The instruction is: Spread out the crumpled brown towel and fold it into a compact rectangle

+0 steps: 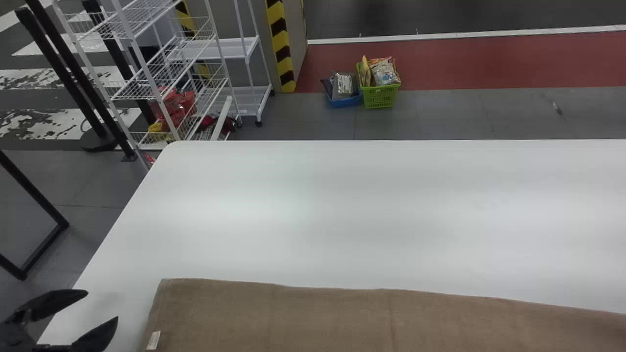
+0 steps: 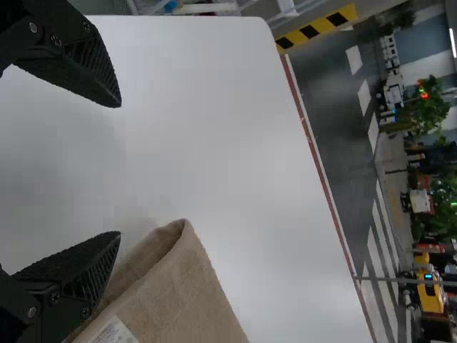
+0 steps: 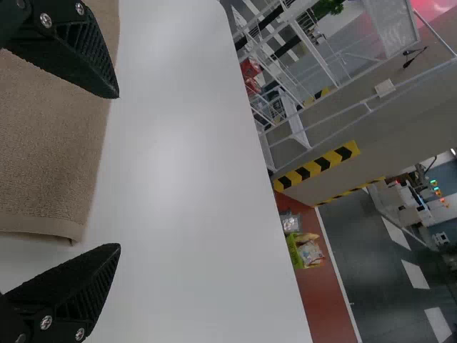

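Observation:
In the head view my left gripper (image 1: pixel 102 313) stands open at the lower left, just left of the brown towel (image 1: pixel 293 318). The towel lies as a wide, mostly smooth strip along the table's near side, with a white label at its left end. In the left wrist view the towel (image 2: pixel 178 293) shows a folded corner and its label close to one finger of the open left gripper (image 2: pixel 120 170), nothing between the fingers. The right wrist view shows my right gripper (image 3: pixel 119 170) open over the table, the towel's end (image 3: pixel 50 143) close by and partly behind one finger.
The white table (image 1: pixel 342 210) extends beyond the towel. Past its far left corner stands a white wire rack (image 1: pixel 171 73). A green basket (image 1: pixel 380 97) and a blue basket (image 1: pixel 345 101) with packages sit on the floor behind.

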